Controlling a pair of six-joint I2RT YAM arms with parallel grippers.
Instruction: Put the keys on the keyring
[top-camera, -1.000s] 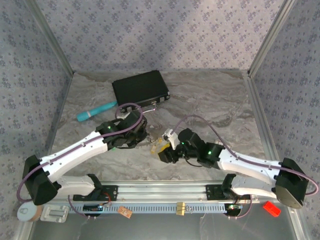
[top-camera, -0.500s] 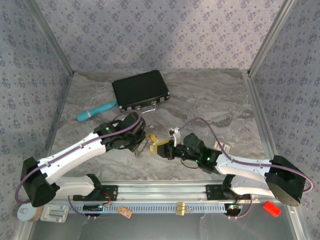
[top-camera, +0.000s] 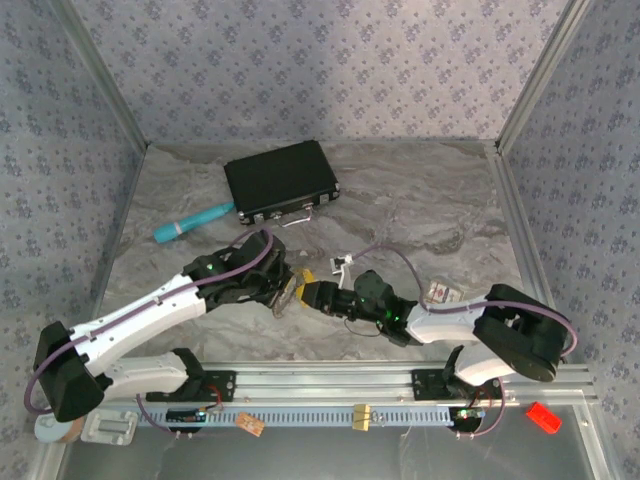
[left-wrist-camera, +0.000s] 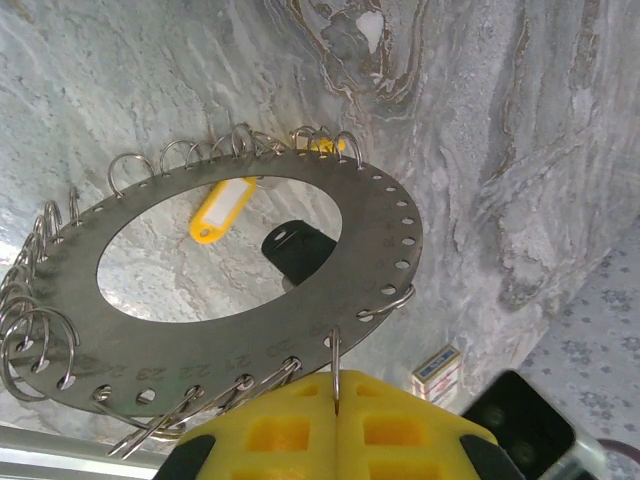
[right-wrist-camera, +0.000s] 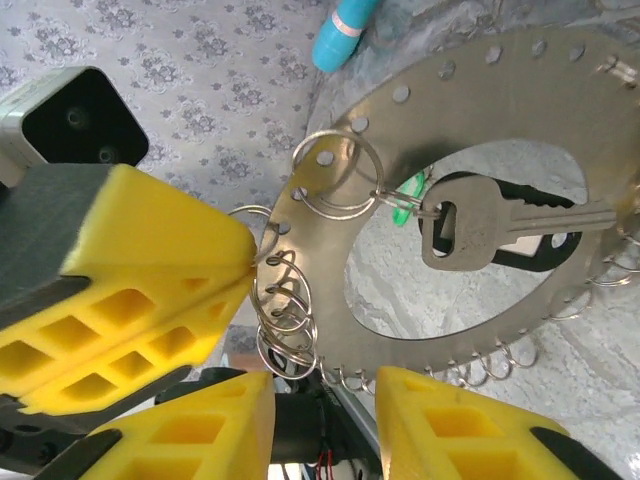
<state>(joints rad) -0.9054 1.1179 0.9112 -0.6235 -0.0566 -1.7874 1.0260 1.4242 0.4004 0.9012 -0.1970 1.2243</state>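
Grey marbled tabletop spreads under both arms in the top view, and you have them folded in toward its middle. The left gripper and right gripper meet almost tip to tip. The flat grey metal keyring seems to sit between them, though it is too small here to be sure. Behind them lies a black rectangular case, with a teal plastic cylinder to its left, both well apart from the grippers. A small red-and-white box lies just beside the right forearm. Metal frame posts edge the table on both sides, and your widest open stretch is at the far right.

From the left wrist, the left gripper has its yellow pads pressed together on a wire loop at the keyring's near rim, holding the ring above the tabletop. Through the centre hole you see a yellow key tag and a black tag. Wire loops crowd the ring's left rim.

From the right wrist, the right gripper has its yellow fingers spread apart with nothing between them, just below the keyring. A metal key hangs on a split ring across the hole, with a green sliver beside it. Bunched wire loops hang between your open fingers and the ring.
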